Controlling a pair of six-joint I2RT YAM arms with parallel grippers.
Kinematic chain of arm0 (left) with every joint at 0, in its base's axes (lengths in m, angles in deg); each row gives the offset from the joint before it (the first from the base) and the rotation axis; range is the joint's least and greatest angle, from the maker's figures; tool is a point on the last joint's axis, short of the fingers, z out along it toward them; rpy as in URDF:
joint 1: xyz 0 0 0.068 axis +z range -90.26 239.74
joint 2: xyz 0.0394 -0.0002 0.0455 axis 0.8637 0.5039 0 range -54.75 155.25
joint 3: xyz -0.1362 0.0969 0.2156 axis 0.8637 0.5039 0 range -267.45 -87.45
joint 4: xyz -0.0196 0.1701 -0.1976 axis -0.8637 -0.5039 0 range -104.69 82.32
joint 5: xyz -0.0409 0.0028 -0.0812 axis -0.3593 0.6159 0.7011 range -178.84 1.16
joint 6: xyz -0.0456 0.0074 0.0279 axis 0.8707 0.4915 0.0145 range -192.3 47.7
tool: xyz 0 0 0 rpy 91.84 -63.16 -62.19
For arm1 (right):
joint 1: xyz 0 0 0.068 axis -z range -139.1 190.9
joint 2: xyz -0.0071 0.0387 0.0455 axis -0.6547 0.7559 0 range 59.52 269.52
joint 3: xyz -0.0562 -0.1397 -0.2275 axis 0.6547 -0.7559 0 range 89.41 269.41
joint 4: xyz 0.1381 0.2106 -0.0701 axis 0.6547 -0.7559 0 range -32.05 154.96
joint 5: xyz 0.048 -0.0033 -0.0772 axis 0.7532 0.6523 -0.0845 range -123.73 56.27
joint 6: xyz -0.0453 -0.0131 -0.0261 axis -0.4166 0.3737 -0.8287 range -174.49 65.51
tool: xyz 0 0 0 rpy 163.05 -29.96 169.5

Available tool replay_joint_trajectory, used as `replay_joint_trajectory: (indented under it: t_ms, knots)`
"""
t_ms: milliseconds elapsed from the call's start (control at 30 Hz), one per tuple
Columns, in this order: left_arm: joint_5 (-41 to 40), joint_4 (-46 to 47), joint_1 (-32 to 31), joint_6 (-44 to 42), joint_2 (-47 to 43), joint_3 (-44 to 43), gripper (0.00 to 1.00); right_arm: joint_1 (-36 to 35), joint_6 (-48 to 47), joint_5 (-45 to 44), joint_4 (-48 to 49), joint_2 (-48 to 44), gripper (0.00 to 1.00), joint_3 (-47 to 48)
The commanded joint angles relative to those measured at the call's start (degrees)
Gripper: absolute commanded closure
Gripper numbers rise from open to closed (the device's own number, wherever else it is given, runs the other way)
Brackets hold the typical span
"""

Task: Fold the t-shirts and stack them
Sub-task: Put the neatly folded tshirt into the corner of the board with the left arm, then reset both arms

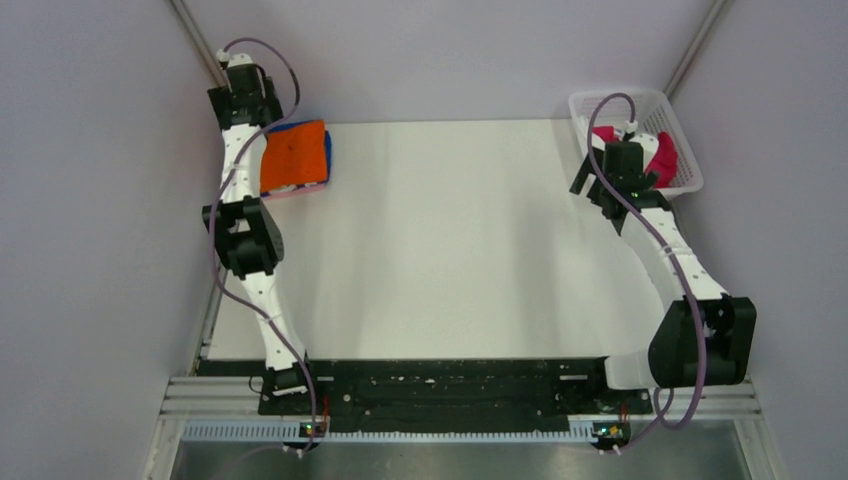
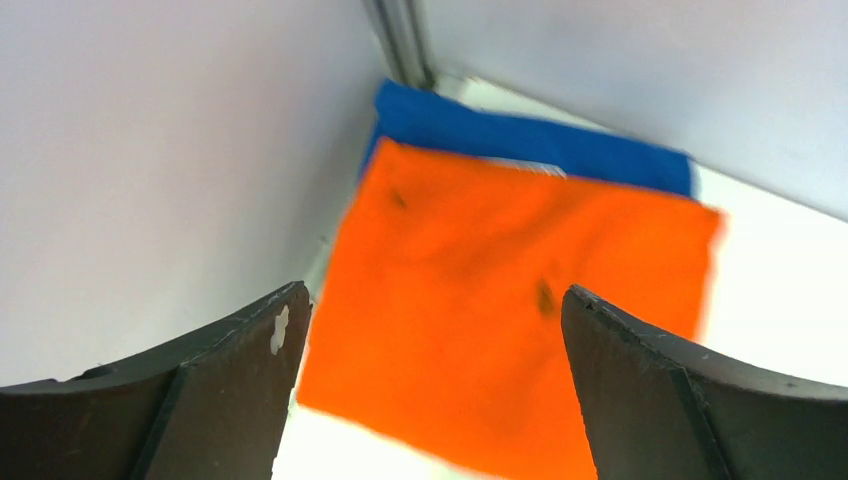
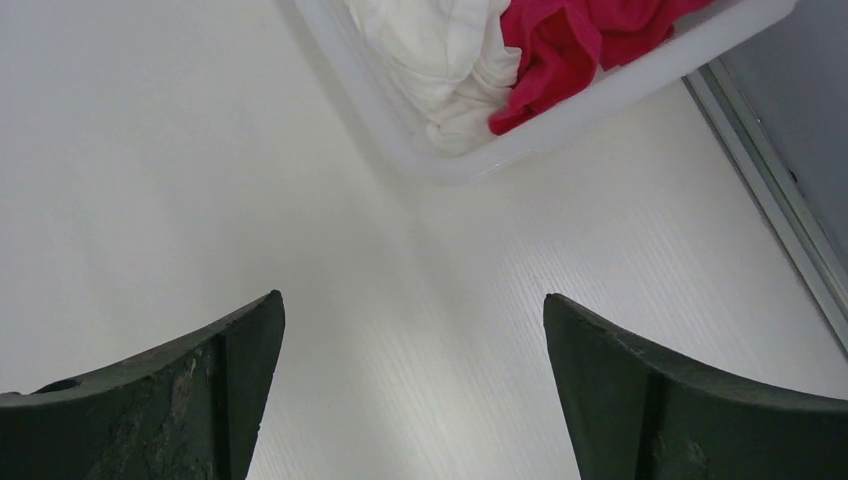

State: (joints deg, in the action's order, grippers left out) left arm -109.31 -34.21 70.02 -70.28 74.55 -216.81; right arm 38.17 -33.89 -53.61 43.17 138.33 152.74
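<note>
A folded bright orange t-shirt (image 1: 293, 155) lies on top of a folded royal blue t-shirt (image 1: 327, 150) at the table's far left corner. In the left wrist view the orange t-shirt (image 2: 500, 300) covers most of the blue t-shirt (image 2: 520, 135), whose far edge shows. My left gripper (image 2: 430, 295) hangs open above the orange shirt's far left corner, with nothing between its fingers. My right gripper (image 3: 412, 297) is open over bare table just short of a white basket (image 3: 600, 95). A crumpled magenta t-shirt (image 3: 580, 35) and a white t-shirt (image 3: 440, 50) lie in the basket.
The white basket (image 1: 685, 140) stands at the far right corner against the wall. Grey walls close in the left, back and right sides, with a metal rail (image 3: 780, 190) along the right edge. The white table (image 1: 450, 240) stretches between the two arms.
</note>
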Motion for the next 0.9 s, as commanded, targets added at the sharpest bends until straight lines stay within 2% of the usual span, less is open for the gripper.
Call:
replay_joint_trajectory:
  t_ms: [0, 133, 200, 300, 500, 667, 867]
  knots:
    - [17.09, 8.90, -0.78, 10.90, -21.28, 22.46, 0.01, 0.52, 1.22, -0.74, 5.94, -5.29, 0.01, -6.29]
    - [33.90, 23.39, -1.43, 20.55, -38.48, 49.26, 0.01, 0.50, 2.07, 2.97, 11.30, -10.01, 0.01, -12.50]
    - [34.17, 29.02, -3.22, 24.16, -45.28, 61.28, 0.01, 0.46, 2.40, 3.82, 13.49, -12.17, 0.01, -15.61]
    - [30.79, 33.37, -9.21, 23.21, -53.34, 75.28, 0.01, 0.51, 2.17, 4.33, 16.47, -15.31, 0.01, -20.19]
    - [18.48, 26.82, -23.05, 19.36, -63.36, 86.55, 0.01, 0.50, 1.87, 5.82, 24.17, -19.88, 0.01, -29.50]
    - [17.69, 28.78, -23.56, 21.62, -70.47, 93.18, 0.01, 0.47, 2.13, 6.56, 26.12, -20.45, 0.01, -33.89]
    - [13.72, 28.57, -23.56, 21.75, -71.91, 94.75, 0.01, 0.47, 1.24, 7.36, 30.17, -20.19, 0.01, -36.11]
